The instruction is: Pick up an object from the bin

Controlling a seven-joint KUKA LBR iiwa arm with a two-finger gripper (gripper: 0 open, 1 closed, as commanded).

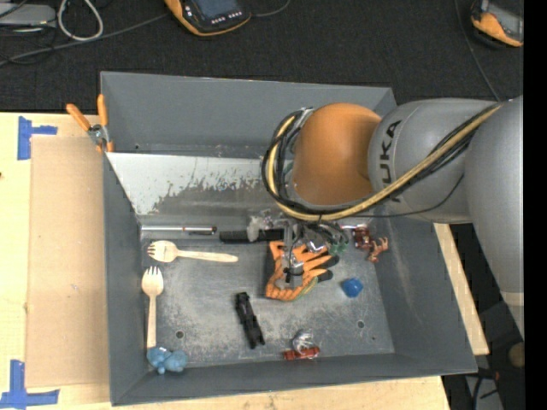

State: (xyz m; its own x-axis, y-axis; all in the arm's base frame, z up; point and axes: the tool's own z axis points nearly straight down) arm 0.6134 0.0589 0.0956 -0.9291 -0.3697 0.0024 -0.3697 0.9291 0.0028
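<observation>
My gripper (296,253) hangs low over the middle of the bin, right above an orange and black pronged thing (287,285) that lies on the floor there. It looks to be touching that thing's top, but the contact is hidden. A small blue piece (350,288) lies just right of it. A short black bar (249,319) rests a little to the lower left. A small brown figure (370,245) sits at the right, near the bin wall.
Along the left lie a pale wooden spork (184,253), a wooden fork (152,297) and a blue toy (167,361) in the front corner. A silver and black pen (197,230) lies at the back slope's foot. A red and silver bit (301,349) sits at the front.
</observation>
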